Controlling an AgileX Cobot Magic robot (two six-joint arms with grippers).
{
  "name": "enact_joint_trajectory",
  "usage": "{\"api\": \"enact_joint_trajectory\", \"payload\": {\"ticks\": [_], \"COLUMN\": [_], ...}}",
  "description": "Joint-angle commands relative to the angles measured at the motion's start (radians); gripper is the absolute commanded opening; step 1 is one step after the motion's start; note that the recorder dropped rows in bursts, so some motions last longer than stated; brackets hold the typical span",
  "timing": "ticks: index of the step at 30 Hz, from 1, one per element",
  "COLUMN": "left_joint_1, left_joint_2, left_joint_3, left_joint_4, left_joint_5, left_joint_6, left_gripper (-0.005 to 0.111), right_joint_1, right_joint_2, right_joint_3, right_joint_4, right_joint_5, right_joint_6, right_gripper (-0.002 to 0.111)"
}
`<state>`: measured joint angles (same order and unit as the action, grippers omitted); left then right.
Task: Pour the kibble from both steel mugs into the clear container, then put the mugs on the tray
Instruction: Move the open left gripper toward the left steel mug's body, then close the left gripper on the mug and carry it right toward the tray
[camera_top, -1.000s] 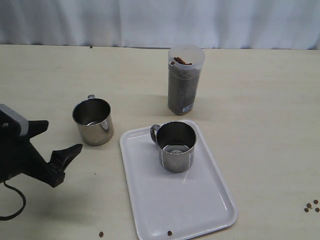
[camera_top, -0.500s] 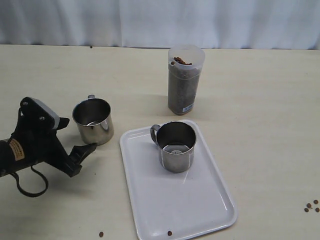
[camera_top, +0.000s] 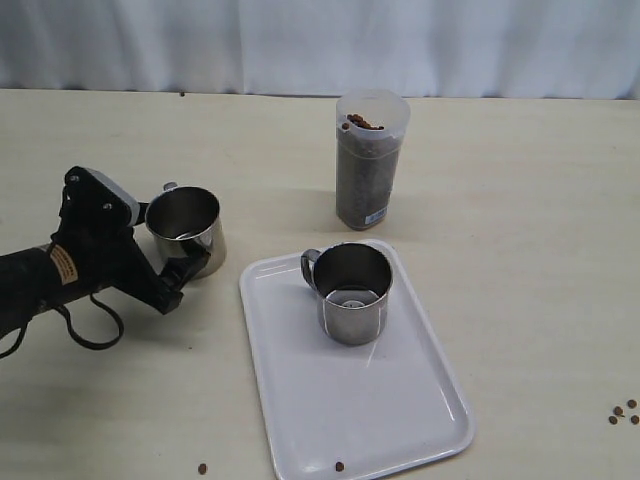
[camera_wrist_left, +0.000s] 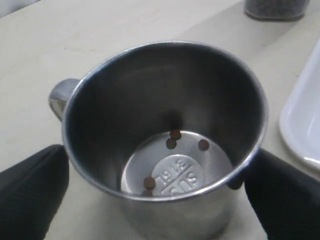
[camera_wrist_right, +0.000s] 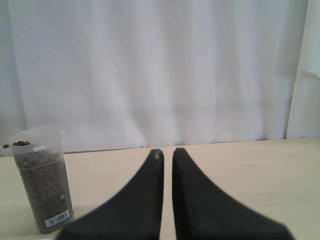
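One steel mug (camera_top: 185, 235) stands on the table left of the tray (camera_top: 390, 420). My left gripper (camera_top: 175, 242) is open and straddles it, one black finger (camera_wrist_left: 30, 192) on each side, close against the wall. The left wrist view looks into this mug (camera_wrist_left: 165, 125), where a few kibble pellets (camera_wrist_left: 172, 140) lie on the bottom. The second steel mug (camera_top: 352, 295) stands upright on the white tray, handle to the left. The clear container (camera_top: 370, 165) behind the tray is nearly full of kibble. My right gripper (camera_wrist_right: 167, 152) is shut, empty, and out of the exterior view.
Stray pellets lie at the right table edge (camera_top: 622, 412), near the front edge (camera_top: 202, 467) and on the tray's front rim (camera_top: 339, 466). A white curtain closes off the back. The tray's corner (camera_wrist_left: 305, 120) lies just beside the left mug.
My left arm has moved right and forward until its fingers are around the left mug. The mug has shifted slightly, its handle turning left. The other mug, tray and container stayed put.
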<state>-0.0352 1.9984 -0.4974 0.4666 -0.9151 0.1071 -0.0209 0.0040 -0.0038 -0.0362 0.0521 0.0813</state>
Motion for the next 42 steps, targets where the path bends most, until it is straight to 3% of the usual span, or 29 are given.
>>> {"api": "enact_joint_trajectory", "payload": {"ticks": [1,5,12,18,26,36,38,40,41,42], "left_joint_1": [-0.001,-0.001,-0.001,-0.001,-0.001,-0.001,-0.001,-0.001,-0.001,-0.001], "left_joint_2": [0.019,0.019,0.019,0.019,0.103,0.119,0.119,0.119,0.119,0.119], "left_joint_3": [-0.032,-0.041,-0.041,-0.086,-0.13,-0.136,-0.136,-0.136,-0.136,-0.136], "left_joint_4": [-0.031,-0.031,-0.033,-0.035,-0.035,-0.033,-0.033,-0.033,-0.033,-0.033], "left_joint_5": [-0.016,-0.005,-0.104,-0.002,-0.004,-0.107,-0.12,-0.118,-0.114,-0.114], "left_joint_6": [0.023,0.023,0.008,-0.083,-0.083,-0.083,-0.083,-0.083,-0.083,-0.081], "left_gripper": [0.083,0.083,0.084,0.084,0.084,0.083,0.073,0.047,0.028,0.018], "right_joint_1": [-0.002,-0.002,-0.002,-0.002,-0.002,-0.002,-0.002,-0.002,-0.002,-0.002], "right_joint_2": [-0.004,-0.004,-0.004,-0.004,-0.004,-0.004,-0.004,-0.004,-0.004,-0.004], "right_joint_3": [0.004,0.004,0.004,0.004,0.004,0.004,0.004,0.004,0.004,0.004], "right_joint_4": [0.003,0.003,0.003,0.003,0.003,0.003,0.003,0.003,0.003,0.003], "right_joint_5": [0.001,0.001,0.001,0.001,0.001,0.001,0.001,0.001,0.001,0.001], "right_joint_6": [-0.007,-0.007,-0.007,-0.007,-0.007,-0.007,-0.007,-0.007,-0.007,-0.007], "right_gripper": [0.005,0.005,0.005,0.005,0.005,0.005,0.005,0.005,0.005,0.005]}}
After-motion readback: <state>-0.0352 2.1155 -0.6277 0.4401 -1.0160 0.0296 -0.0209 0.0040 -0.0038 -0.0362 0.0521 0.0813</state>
